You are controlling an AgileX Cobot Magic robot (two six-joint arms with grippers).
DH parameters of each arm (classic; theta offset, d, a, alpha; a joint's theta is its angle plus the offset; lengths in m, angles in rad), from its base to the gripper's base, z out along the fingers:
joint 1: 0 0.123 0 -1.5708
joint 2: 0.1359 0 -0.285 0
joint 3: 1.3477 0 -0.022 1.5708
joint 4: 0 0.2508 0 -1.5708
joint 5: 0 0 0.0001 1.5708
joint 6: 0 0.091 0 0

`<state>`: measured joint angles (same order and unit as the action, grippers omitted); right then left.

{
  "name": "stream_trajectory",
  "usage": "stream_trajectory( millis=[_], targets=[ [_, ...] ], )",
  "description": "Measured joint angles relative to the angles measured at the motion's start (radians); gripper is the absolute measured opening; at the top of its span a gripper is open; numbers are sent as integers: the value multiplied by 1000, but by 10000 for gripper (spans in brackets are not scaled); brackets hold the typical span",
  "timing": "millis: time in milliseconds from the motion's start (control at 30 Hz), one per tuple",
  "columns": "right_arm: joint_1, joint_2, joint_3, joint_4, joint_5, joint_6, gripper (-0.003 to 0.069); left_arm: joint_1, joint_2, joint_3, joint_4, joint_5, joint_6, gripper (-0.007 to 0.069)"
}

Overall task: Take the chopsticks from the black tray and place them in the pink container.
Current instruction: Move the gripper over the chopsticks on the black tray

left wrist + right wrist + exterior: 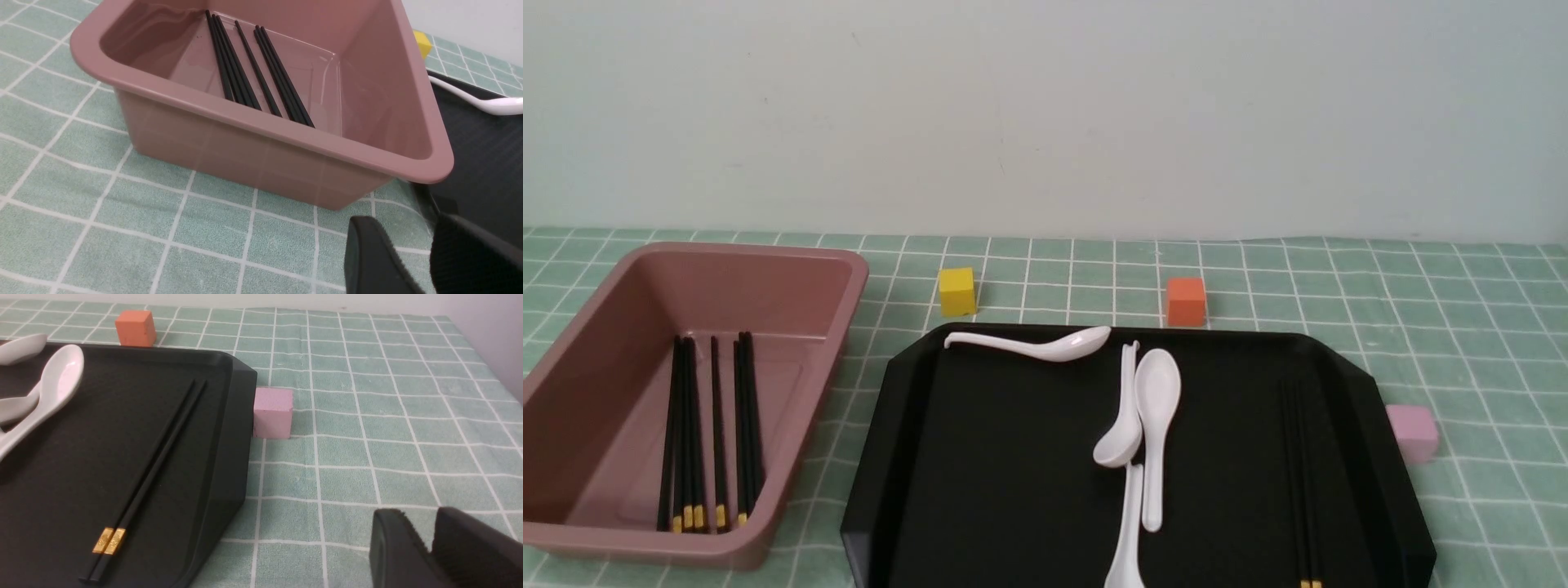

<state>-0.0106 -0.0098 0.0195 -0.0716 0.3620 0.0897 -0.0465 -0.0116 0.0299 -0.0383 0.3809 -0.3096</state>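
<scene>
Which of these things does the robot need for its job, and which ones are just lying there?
For the job: chopsticks, black tray, pink container.
Just lying about: white spoons, yellow cube, orange cube, pale pink cube.

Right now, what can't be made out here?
Chopsticks in bin: overlap in front view, count unclear; left wrist view, near wall hides banded ends.
Pair on tray: faint black-on-black in front view, ends cut by bottom edge.
Left hand, right hand: only fingertips, cut by edge; both partly open.
</scene>
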Motion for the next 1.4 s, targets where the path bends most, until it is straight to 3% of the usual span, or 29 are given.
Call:
stream_trajectory(
  millis=[1000, 1133, 1267, 1400],
  targets=[
    [0, 0, 0, 15, -4, 10, 215, 0, 0, 0, 0, 0, 0, 238],
    [0, 0, 5, 277, -77, 191, 220, 0, 0, 0, 0, 0, 0, 238],
    [0, 0, 5, 618, -205, 394, 224, 0, 0, 0, 0, 0, 0, 238],
    [0, 0, 5, 726, -242, 430, 229, 0, 0, 0, 0, 0, 0, 239]
  ],
)
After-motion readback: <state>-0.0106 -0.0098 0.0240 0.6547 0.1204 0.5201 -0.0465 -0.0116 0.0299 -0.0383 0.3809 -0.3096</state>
